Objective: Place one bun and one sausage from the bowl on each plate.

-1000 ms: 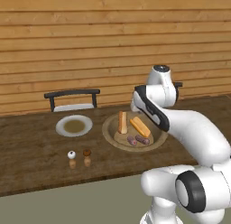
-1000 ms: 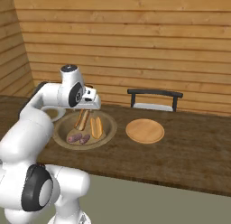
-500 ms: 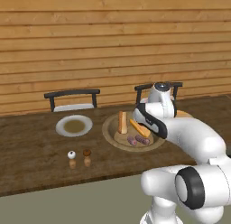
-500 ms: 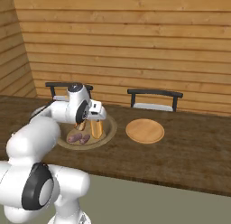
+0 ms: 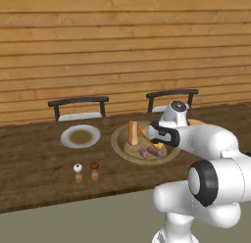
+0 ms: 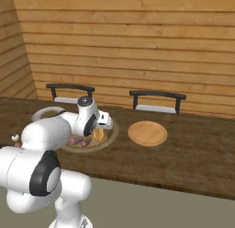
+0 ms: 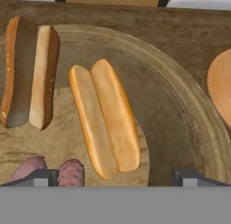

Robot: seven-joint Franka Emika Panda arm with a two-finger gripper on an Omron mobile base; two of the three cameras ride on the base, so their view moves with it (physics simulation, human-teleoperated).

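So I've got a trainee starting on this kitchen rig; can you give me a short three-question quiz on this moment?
1. True or false: the gripper is shut on a bun.
2. How many buns lie in the bowl? A) one B) two C) three
3. Fill in: the wooden plate holds ___ food.

Key:
1. False: the fingertips stand wide apart above the lighter bun.
2. B: that one and a darker bun, beside the sausages.
3. No.
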